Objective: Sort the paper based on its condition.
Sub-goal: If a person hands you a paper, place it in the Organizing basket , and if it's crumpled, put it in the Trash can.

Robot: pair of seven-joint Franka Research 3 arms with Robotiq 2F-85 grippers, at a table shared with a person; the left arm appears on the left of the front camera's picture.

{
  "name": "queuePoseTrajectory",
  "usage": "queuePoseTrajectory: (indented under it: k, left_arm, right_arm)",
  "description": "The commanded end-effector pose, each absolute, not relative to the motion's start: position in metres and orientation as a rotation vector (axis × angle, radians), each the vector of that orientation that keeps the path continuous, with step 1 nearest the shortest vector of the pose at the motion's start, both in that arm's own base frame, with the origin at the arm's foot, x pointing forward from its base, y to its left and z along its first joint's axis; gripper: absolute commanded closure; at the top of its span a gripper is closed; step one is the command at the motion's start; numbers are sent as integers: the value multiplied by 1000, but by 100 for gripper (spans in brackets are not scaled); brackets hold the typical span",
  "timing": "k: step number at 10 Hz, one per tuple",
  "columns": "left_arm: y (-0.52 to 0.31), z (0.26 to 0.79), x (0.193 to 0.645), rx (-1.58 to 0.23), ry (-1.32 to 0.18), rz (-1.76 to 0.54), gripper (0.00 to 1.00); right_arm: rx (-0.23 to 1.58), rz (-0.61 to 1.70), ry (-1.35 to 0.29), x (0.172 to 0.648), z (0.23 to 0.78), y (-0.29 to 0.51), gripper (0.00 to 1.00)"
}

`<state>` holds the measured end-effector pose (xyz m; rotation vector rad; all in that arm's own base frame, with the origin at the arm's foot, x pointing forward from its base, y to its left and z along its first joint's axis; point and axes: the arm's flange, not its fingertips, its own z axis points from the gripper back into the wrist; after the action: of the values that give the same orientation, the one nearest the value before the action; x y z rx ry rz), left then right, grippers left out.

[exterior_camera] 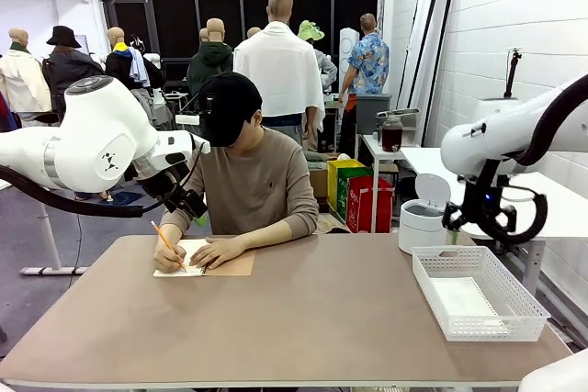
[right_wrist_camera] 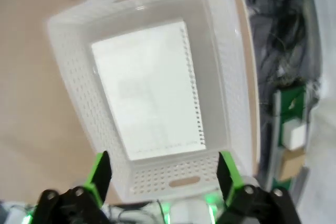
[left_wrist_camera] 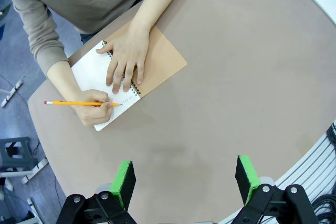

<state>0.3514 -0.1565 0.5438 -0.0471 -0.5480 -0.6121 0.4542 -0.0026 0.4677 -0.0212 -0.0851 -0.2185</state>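
My left gripper (left_wrist_camera: pixel 184 167) hangs wide open and empty above the table (left_wrist_camera: pixel 241 77). In its wrist view the notebook (left_wrist_camera: pixel 89 72) lies at eleven o'clock, its spiral running eleven to five. A person's hand (left_wrist_camera: pixel 126 56) lies flat on it and a pencil (left_wrist_camera: pixel 73 103) is at the page. My right gripper (right_wrist_camera: pixel 164 162), also spread wide and empty, hovers over the basket (right_wrist_camera: pixel 71 72). One sheet (right_wrist_camera: pixel 147 87) lies inside at twelve o'clock, long axis twelve to six. For any page from the notebook, my left arm looks nearer.
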Motion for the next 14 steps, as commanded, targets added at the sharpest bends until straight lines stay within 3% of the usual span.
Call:
queuePoseTrajectory:
  k: [1,6,14]
  left_arm:
    - [-155,544,352,-39,-549,-615,0]
    - [-155,544,352,-39,-549,-615,0]
    - [-155,544,352,-39,-549,-615,0]
  right_arm:
    - [-7,-77,-194,435,490,20,0]
    - [117,343,-317,395,526,81,0]
    - [156,509,-337,373,527,100,0]
